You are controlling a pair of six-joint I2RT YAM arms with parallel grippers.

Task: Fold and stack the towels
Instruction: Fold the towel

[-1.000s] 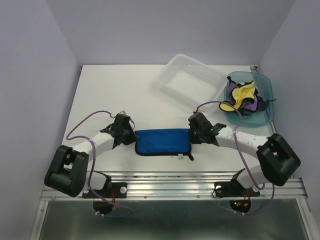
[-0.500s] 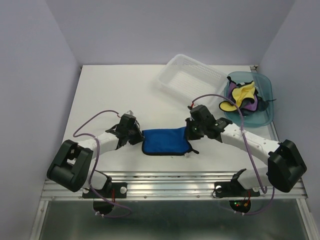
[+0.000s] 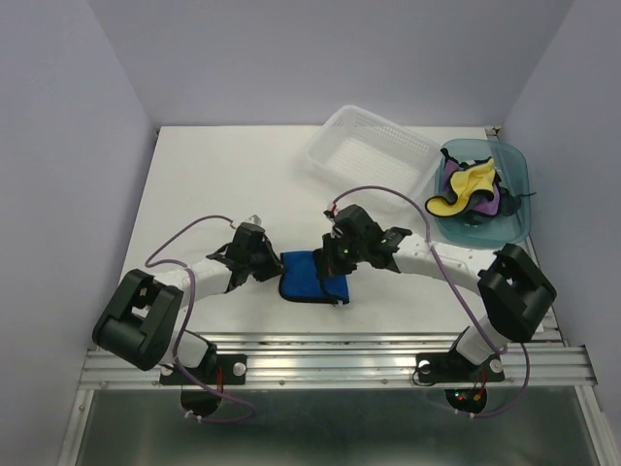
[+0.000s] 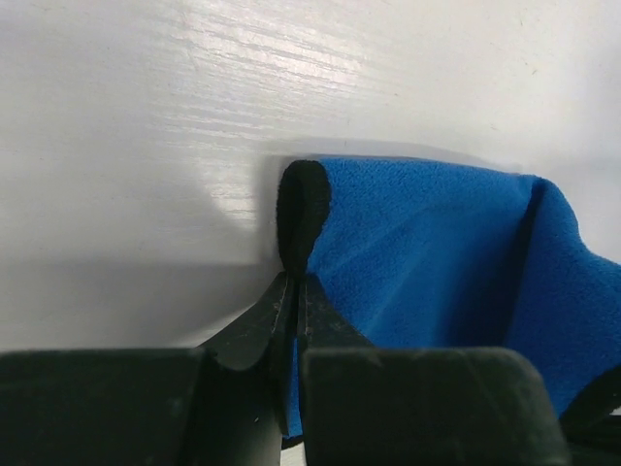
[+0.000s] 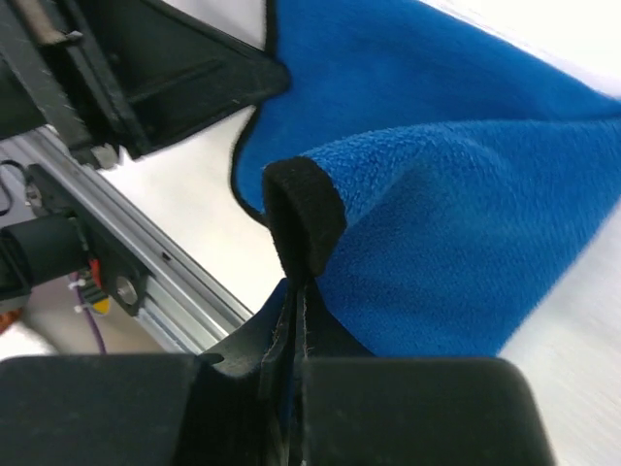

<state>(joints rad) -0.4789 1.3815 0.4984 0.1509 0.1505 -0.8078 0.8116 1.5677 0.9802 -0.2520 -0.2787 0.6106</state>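
Note:
The bright blue towel (image 3: 309, 278) lies folded over near the table's front edge, with a black hem. My left gripper (image 3: 275, 269) is shut on its left edge (image 4: 303, 209), low on the table. My right gripper (image 3: 335, 260) is shut on the other end (image 5: 303, 218) and holds it above the lower layer, close to the left gripper. The yellow towel (image 3: 468, 184), purple towel (image 3: 482, 202) and a dark towel lie bunched in the teal bin (image 3: 514, 225) at the back right.
A clear white slotted basket (image 3: 369, 155) stands at the back, left of the teal bin. The metal rail (image 3: 340, 354) runs along the table's front edge, also seen in the right wrist view (image 5: 155, 282). White table (image 3: 223, 184) around.
My right gripper has carried the towel's right end leftward over the rest, folding the long strip in half. My left gripper has shifted slightly right, still holding its end.

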